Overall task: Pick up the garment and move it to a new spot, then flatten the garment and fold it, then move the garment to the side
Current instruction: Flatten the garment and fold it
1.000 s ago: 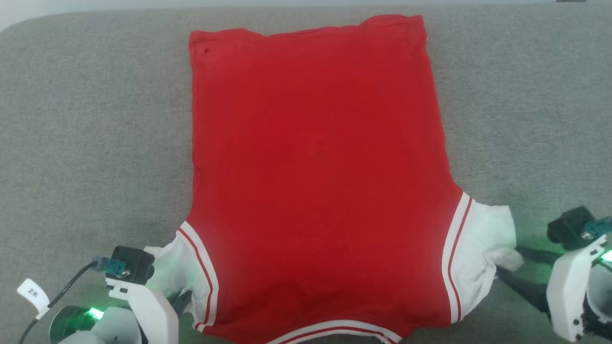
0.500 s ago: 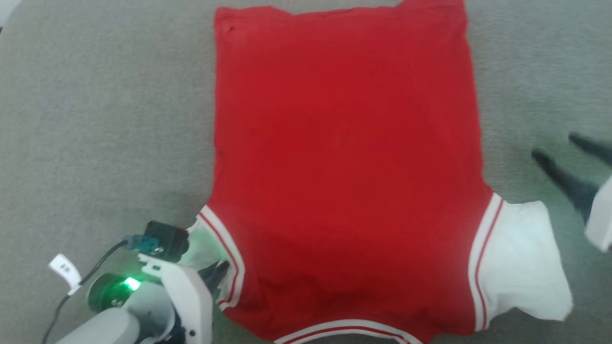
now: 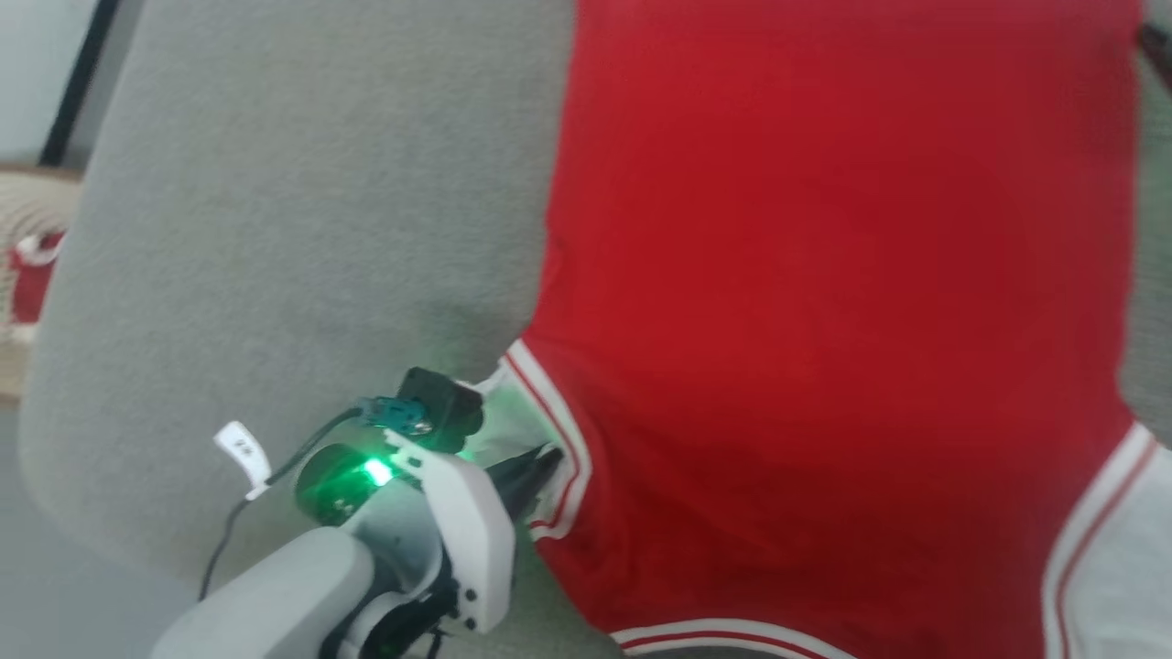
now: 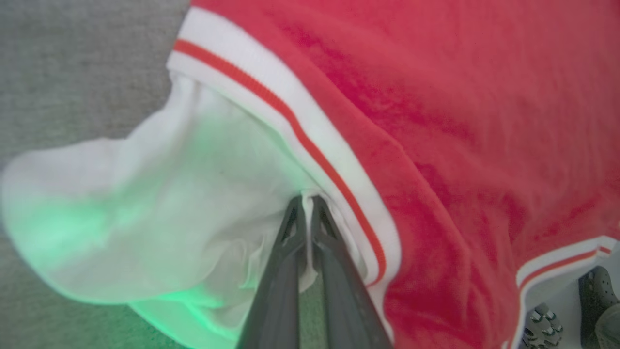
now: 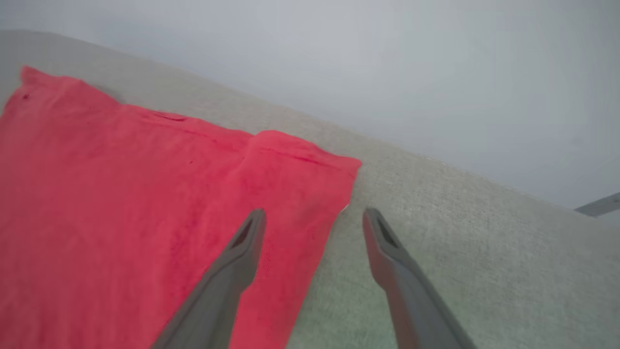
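The garment [image 3: 824, 302] lies spread flat on the grey cushion, plain red side up, lettering hidden. Its near white sleeve [image 4: 145, 203] bunches beside the striped trim. My left gripper [image 3: 540, 462] is shut on that sleeve's fabric next to the trim; in the left wrist view the dark fingers [image 4: 305, 213] pinch a fold of white cloth. The right gripper [image 5: 312, 220] hovers open above the garment's [image 5: 145, 194] far hem corner, one finger over red cloth, the other over the cushion. The other white sleeve [image 3: 1122, 558] lies at the lower right.
The grey cushion [image 3: 302, 229] extends left of the garment, its rounded edge at far left. Beyond that edge a woven basket holding something red [image 3: 27, 265] sits on the floor. Shoes [image 4: 586, 310] show past the cushion edge in the left wrist view. A pale wall [image 5: 387, 58] rises behind.
The head camera has swung left and closer. The right gripper moved away from the right sleeve and rose toward the garment's far hem. The left gripper stays shut on the left sleeve.
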{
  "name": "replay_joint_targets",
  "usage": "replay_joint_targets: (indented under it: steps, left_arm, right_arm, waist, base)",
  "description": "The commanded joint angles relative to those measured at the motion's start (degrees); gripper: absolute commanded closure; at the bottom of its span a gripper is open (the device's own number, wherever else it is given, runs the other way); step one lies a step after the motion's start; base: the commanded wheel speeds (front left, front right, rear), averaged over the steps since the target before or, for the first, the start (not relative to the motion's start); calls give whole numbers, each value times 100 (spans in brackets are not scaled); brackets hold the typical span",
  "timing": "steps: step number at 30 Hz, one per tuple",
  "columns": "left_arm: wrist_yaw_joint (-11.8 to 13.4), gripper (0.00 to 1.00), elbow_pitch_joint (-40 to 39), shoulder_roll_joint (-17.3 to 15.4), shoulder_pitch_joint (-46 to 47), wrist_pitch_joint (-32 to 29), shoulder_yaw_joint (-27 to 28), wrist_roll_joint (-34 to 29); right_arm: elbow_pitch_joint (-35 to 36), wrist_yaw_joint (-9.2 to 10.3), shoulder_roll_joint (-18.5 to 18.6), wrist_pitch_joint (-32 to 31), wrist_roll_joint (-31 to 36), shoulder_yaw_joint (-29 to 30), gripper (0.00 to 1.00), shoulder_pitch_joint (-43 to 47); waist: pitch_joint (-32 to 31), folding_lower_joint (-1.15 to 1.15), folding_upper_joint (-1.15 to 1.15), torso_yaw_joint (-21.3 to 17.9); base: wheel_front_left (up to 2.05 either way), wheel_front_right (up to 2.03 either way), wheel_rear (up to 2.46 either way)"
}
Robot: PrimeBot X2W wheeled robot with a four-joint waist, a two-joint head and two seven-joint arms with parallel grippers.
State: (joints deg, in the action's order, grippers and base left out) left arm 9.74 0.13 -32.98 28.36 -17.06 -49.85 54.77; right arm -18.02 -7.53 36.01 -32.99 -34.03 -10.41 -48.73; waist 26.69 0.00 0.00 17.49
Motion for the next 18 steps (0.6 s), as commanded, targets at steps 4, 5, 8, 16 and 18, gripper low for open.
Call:
replay_joint_targets:
  steps: [4,5,8,16,18]
  left_arm:
    - [-155,100,346,302,186,56,-150,-80]
    - [-191,100,407,341,210,63,-163,-82]
    - [-294,100,587,454,255,86,-236,-89]
    - [-454,100,1000,619,283,177,-281,1]
    - [-470,100,1078,642,282,197,-261,36]
  right_arm:
    - [-1036,8,-33,-353,327,-30,0,-797]
    - [-1239,8,-38,-431,445,-56,0,-948]
    - [-1867,8,-77,-679,695,-2,0,-1360]
    - [-3381,7,-317,-2017,1202,257,0,-1747]
    - [-3577,9,-386,-2256,1291,334,46,-1747]
  waist:
    - [350,0,0,558]
    - [384,0,0,612]
    - [455,0,0,773]
    - [514,0,0,944]
    - [512,0,0,949]
  base:
    - [0,0,0]
    - [0,0,0]
    - [0,0,0]
    - [0,0,0]
    - [0,0,0]
